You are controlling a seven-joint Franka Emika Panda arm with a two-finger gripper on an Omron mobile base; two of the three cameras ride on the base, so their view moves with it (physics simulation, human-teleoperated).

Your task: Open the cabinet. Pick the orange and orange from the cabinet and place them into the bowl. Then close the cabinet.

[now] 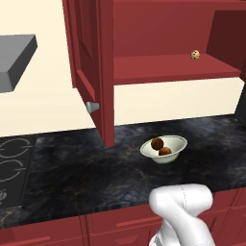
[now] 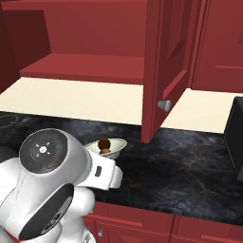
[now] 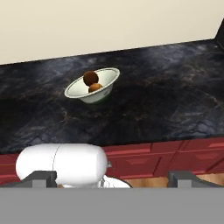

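Observation:
The cabinet (image 1: 168, 67) stands open, its left door (image 1: 91, 57) swung out over the counter; in the right base view its door (image 2: 168, 61) hangs open beside the bare shelf (image 2: 80, 66). The cream bowl (image 1: 178, 140) (image 2: 118, 144) (image 3: 111, 72) sits on the black counter below it. Two oranges (image 1: 157, 143) (image 1: 165, 151) lie inside it, and they appear again in the hand view (image 3: 90, 78) (image 3: 95, 87). One orange (image 2: 104, 144) peeks over the rim behind my arm. My gripper (image 3: 112, 177) is open and holds nothing, pulled back high in front of the counter, well away from the bowl.
A tan speckled ball (image 1: 195, 55) rests on the cabinet shelf at the right. A cooktop (image 1: 12, 163) lies at the counter's left under a grey hood (image 1: 14, 57). Red drawer fronts (image 3: 175, 157) run below the counter edge. A dark appliance (image 2: 235, 137) stands at the far right.

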